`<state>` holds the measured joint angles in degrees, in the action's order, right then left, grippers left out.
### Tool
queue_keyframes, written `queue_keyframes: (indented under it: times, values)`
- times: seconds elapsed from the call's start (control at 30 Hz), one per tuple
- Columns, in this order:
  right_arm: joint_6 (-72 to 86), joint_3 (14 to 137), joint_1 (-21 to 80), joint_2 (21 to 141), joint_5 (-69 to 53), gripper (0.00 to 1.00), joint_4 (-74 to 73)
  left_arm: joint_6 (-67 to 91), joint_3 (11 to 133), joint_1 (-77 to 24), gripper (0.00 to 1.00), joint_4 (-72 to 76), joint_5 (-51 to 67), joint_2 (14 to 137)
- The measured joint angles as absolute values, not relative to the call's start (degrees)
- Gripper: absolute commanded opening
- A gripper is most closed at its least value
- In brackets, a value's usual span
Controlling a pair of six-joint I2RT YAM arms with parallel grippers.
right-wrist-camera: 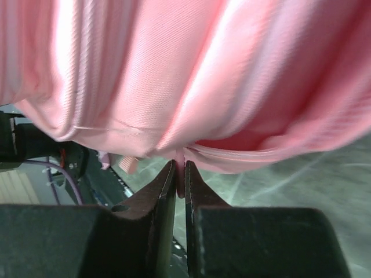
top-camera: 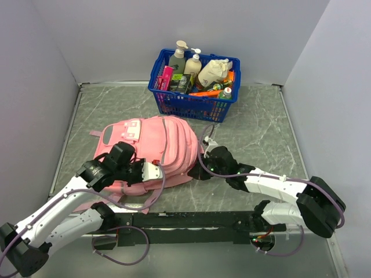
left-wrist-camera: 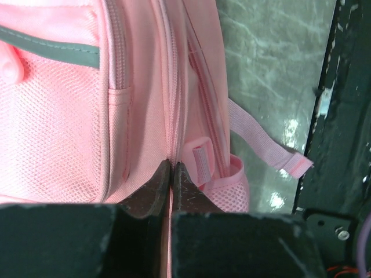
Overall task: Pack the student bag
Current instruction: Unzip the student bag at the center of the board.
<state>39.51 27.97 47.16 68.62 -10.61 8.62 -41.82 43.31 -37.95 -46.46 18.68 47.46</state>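
1. The table (top-camera: 261,133) has a grey, marbled top and is closed in by plain pale walls at the back and sides.
2. The student bag (top-camera: 168,145) is a soft pink backpack. It lies flat on the table left of centre, just ahead of the two arm bases and in front of the basket.
3. The basket (top-camera: 191,107) is blue plastic. It stands at the back of the table against the far wall, apart from the bag, and is crowded with bottles (top-camera: 185,55) and small packets.
4. The left gripper (left-wrist-camera: 172,168) reaches over the bag's near left side. Its jaws are clenched, tips meeting on a pink seam of the bag beside a mesh pocket (left-wrist-camera: 52,145).
5. The right gripper (right-wrist-camera: 180,168) sits at the bag's right edge, low to the table. Its jaws are nearly together and pinch a thin fold of pink fabric at the bag's lower rim.
6. A loose pink strap (left-wrist-camera: 261,142) trails from the bag onto the bare table, its end just beside the dark base rail (left-wrist-camera: 342,116).
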Motion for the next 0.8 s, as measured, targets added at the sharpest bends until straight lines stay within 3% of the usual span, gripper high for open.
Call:
queue_keyframes:
  times: [0.5,0.6,0.63,0.7,0.73,0.8]
  values:
    - [29.71,26.50,42.61,57.63,-12.25,0.00,1.15,-52.12,34.65,-37.87,0.01,-42.83,14.33,35.55]
    - [30.15,23.79,43.46,50.92,-12.40,0.00,0.08,-53.25,34.48,-37.80,0.17,-42.39,14.44,34.02]
    - [30.48,23.07,43.88,48.69,-12.34,0.00,-0.95,-53.19,35.09,-37.80,0.41,-42.52,14.76,34.92]
    - [30.92,22.13,44.62,45.10,-11.44,0.00,-4.05,-51.94,38.24,-37.58,0.52,-44.99,14.85,38.35]
    - [31.07,21.82,44.66,44.05,-10.70,0.00,-5.67,-50.92,40.62,-37.17,0.62,-47.33,14.55,40.45]
    - [31.88,20.97,45.32,42.35,-9.45,0.00,-8.51,-48.51,46.26,-36.67,0.67,-51.00,15.64,44.42]
